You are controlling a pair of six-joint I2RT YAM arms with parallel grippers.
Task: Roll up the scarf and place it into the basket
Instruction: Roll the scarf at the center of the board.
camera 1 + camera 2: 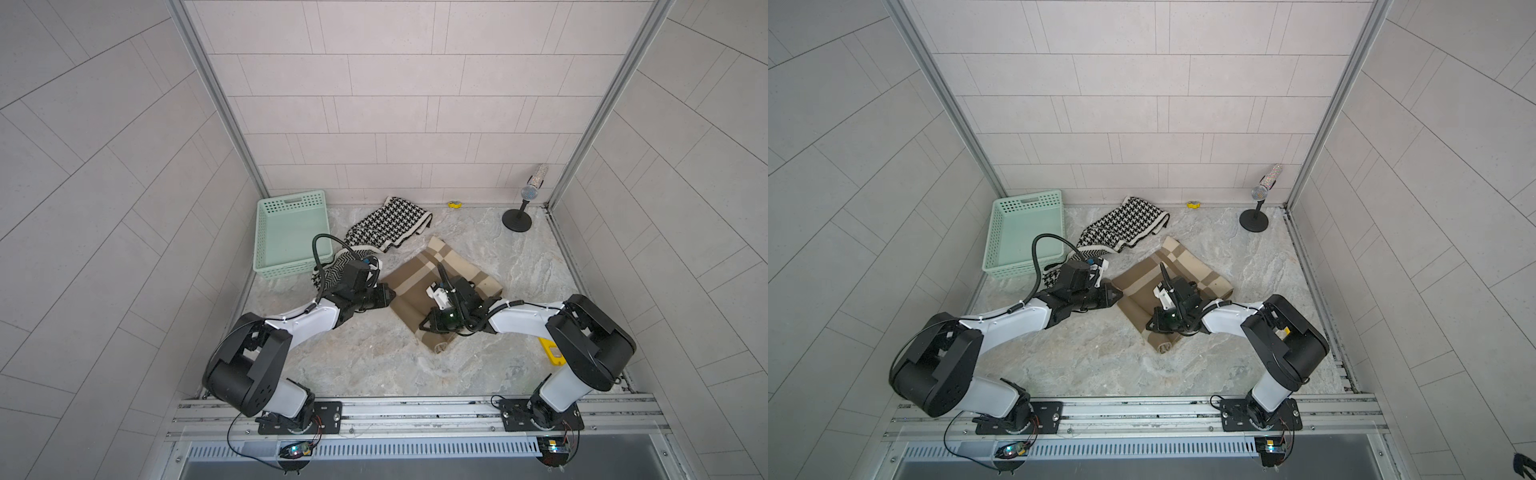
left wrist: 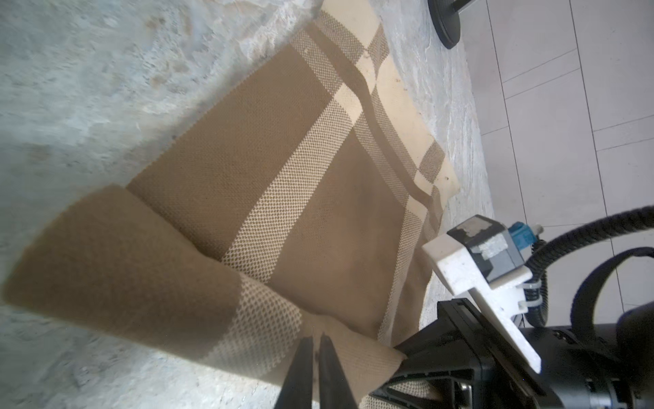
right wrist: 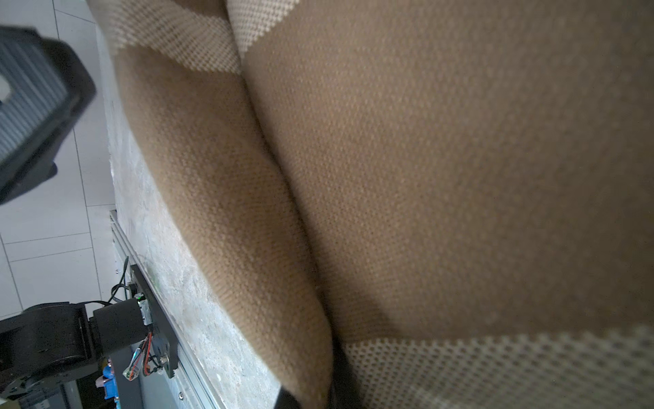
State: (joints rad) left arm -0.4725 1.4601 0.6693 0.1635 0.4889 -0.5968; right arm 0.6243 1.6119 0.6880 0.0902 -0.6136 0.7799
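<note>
A tan plaid scarf (image 1: pixel 453 266) (image 1: pixel 1187 266) lies in the middle of the marble table, its near end turned into a short roll (image 1: pixel 434 343) (image 2: pixel 141 269). My left gripper (image 1: pixel 390 291) (image 2: pixel 316 338) is at the roll's left end, jaws shut on a pinch of its cloth. At the roll's right part is my right gripper (image 1: pixel 428 326) (image 3: pixel 332 382), shut on the scarf (image 3: pixel 424 177), with tan fabric wrapped over its fingers. The mint-green basket (image 1: pixel 291 199) (image 1: pixel 1025 203) stands at the back left, with nothing in it.
A black-and-white houndstooth scarf (image 1: pixel 390 226) lies crumpled between the basket and the tan scarf, partly under my left wrist. A glittery microphone on a black stand (image 1: pixel 519 212) is at the back right. A small yellow item (image 1: pixel 455 204) sits by the back wall, a yellow tool (image 1: pixel 550 353) by the right arm.
</note>
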